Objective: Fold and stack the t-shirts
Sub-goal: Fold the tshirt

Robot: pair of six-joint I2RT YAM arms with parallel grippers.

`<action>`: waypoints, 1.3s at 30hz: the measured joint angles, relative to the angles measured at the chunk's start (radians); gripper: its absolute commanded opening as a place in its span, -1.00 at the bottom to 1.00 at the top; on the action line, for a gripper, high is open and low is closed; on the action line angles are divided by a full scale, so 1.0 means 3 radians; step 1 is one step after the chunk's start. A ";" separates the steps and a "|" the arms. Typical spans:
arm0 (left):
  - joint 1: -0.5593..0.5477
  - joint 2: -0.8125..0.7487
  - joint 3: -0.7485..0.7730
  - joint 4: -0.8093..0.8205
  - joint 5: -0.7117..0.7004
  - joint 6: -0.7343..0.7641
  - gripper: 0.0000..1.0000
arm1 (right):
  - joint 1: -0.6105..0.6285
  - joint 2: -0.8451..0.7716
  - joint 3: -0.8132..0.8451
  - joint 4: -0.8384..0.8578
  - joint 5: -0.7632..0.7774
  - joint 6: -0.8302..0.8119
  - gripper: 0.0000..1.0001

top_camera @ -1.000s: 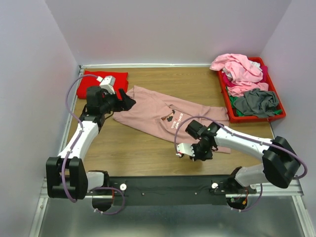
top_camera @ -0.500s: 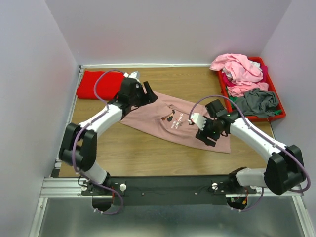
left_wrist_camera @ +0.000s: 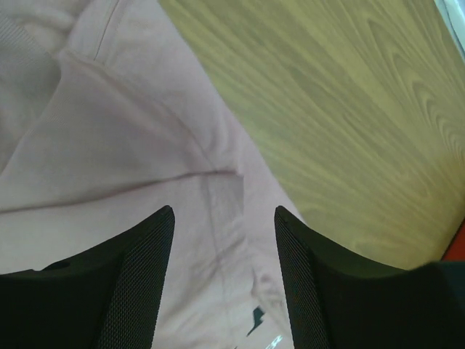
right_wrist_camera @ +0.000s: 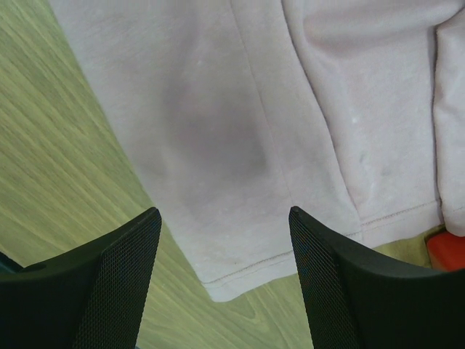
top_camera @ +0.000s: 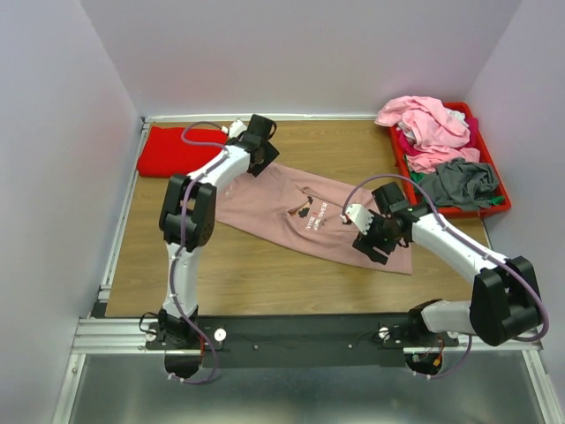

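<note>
A dusty-pink t-shirt (top_camera: pixel 291 208) with a small dark chest print lies spread across the middle of the wooden table. My left gripper (top_camera: pixel 258 152) hovers open over its far left end; the left wrist view shows pink fabric (left_wrist_camera: pixel 109 145) and a seam under the left gripper (left_wrist_camera: pixel 222 212), with nothing between the fingers. My right gripper (top_camera: pixel 375 240) is open above the shirt's near right part; in the right wrist view the stitched hem corner (right_wrist_camera: pixel 225 287) lies below the right gripper (right_wrist_camera: pixel 224 212). A bright red folded t-shirt (top_camera: pixel 177 152) lies at the far left.
A red plastic bin (top_camera: pixel 406 177) stands at the far right, heaped with light pink (top_camera: pixel 425 124) and grey (top_camera: pixel 459 184) t-shirts; its red edge (right_wrist_camera: pixel 447 251) shows in the right wrist view. White walls enclose the table on three sides. Bare wood (top_camera: pixel 265 274) lies in front of the shirt.
My left gripper has swung from the shirt's left edge to its far end. The right gripper moved from the near edge onto the shirt's right hem area and opened.
</note>
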 measured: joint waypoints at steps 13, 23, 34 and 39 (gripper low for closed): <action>0.0058 0.0922 0.1241 -0.0886 -0.0155 -0.0107 0.02 | -0.0020 -0.0267 -0.0017 0.0173 -0.0126 0.0212 0.58; 0.0183 0.1528 0.2130 -0.0921 0.0154 0.0331 -1.00 | -0.0020 -0.0380 -0.0017 0.0214 -0.0284 0.0299 0.58; 0.0202 0.1873 0.2536 -0.0514 0.0958 0.0497 -1.00 | -0.0020 -0.0409 -0.0017 0.0271 -0.0354 0.0309 0.58; 0.0141 0.2059 0.2689 -0.0203 0.1450 0.0481 -1.00 | -0.0020 -0.0234 -0.0017 0.0341 -0.0384 0.0295 0.58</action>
